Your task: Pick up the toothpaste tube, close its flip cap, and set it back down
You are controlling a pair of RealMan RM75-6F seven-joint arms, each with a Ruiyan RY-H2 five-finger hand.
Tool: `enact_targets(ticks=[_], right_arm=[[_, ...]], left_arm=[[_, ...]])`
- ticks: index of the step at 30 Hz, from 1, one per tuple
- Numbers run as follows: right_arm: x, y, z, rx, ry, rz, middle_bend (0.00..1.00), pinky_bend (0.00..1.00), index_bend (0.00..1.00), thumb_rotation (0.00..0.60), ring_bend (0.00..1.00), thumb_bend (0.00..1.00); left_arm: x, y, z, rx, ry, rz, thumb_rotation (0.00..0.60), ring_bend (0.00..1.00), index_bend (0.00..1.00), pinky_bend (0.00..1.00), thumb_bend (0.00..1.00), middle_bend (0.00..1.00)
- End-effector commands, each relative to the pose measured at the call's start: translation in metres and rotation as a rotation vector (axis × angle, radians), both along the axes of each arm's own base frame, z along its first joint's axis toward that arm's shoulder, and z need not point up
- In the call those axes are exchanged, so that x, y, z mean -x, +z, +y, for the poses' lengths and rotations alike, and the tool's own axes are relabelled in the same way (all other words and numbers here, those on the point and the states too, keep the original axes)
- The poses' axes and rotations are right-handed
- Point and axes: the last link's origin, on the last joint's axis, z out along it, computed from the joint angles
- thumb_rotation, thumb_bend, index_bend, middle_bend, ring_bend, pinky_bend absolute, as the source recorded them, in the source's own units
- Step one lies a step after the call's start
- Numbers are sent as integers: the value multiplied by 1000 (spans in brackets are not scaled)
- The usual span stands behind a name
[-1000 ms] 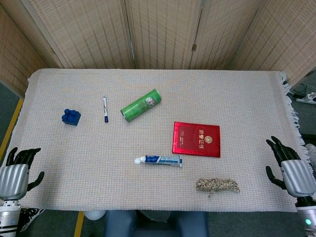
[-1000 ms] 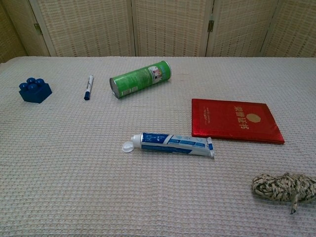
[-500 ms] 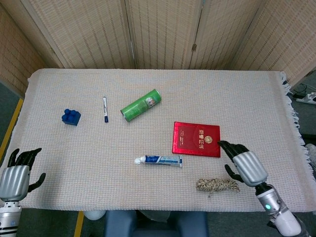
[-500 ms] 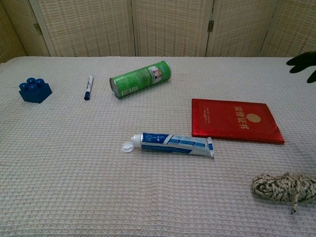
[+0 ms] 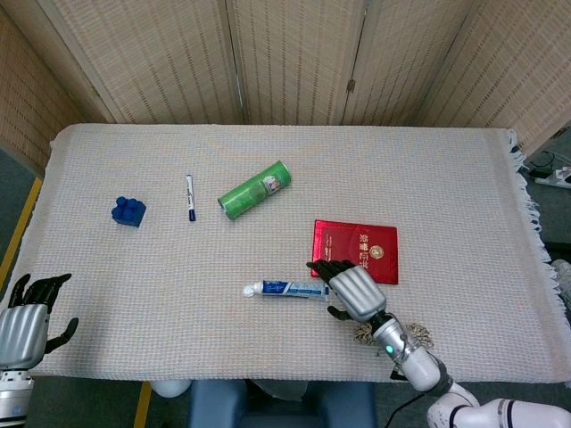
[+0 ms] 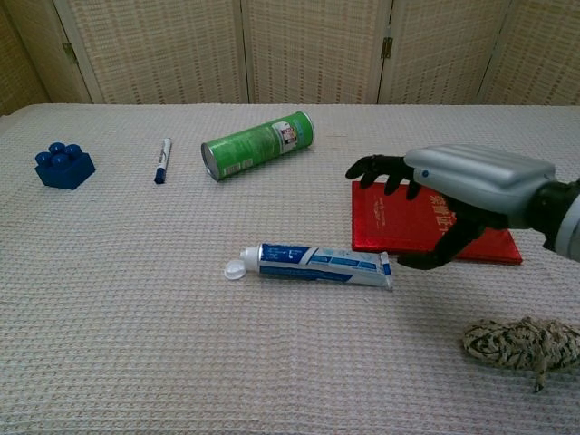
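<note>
The toothpaste tube (image 5: 290, 289) (image 6: 319, 263) lies flat near the table's front middle, white and blue, with its flip cap (image 6: 236, 269) hanging open at the left end. My right hand (image 5: 353, 290) (image 6: 458, 186) hovers just above the tube's crimped right end, fingers spread, holding nothing. It partly covers the red booklet. My left hand (image 5: 22, 323) stays at the front left corner off the cloth, fingers apart, empty; the chest view does not show it.
A red booklet (image 5: 357, 246) (image 6: 399, 219) lies right behind the tube's tail. A coil of rope (image 6: 521, 343) sits front right. Farther back are a green can (image 5: 255, 189) on its side, a marker (image 5: 189, 196) and a blue block (image 5: 129, 211).
My right hand has swept in from the right edge to above the tube's right end. The left hand has shifted slightly at its corner. The tube has not moved.
</note>
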Motion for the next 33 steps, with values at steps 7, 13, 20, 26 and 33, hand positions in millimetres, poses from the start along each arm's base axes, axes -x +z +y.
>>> enact_targets(ticks=[7, 13, 20, 26, 33], right_arm=[[-28, -43, -23, -33, 3, 39, 312, 321, 312, 600, 304, 304], [-33, -58, -29, -40, 6, 81, 335, 346, 346, 600, 332, 304], [-33, -74, -36, -33, -22, 100, 371, 375, 383, 600, 366, 304], [-36, -83, -39, -44, -31, 99, 386, 385, 389, 600, 383, 304], [-43, -91, -41, -41, -27, 104, 406, 397, 391, 600, 405, 304]], left_arm=[[2, 1, -2, 7, 4, -2, 600, 200, 225, 91, 361, 253], [4, 0, -3, 10, 8, -2, 600, 200, 227, 89, 361, 253], [6, 0, -2, 17, 18, 0, 600, 200, 227, 89, 361, 253], [7, -1, -2, 20, 17, 4, 600, 200, 227, 79, 361, 253], [9, 0, -1, 22, 22, 1, 600, 200, 228, 78, 361, 253]])
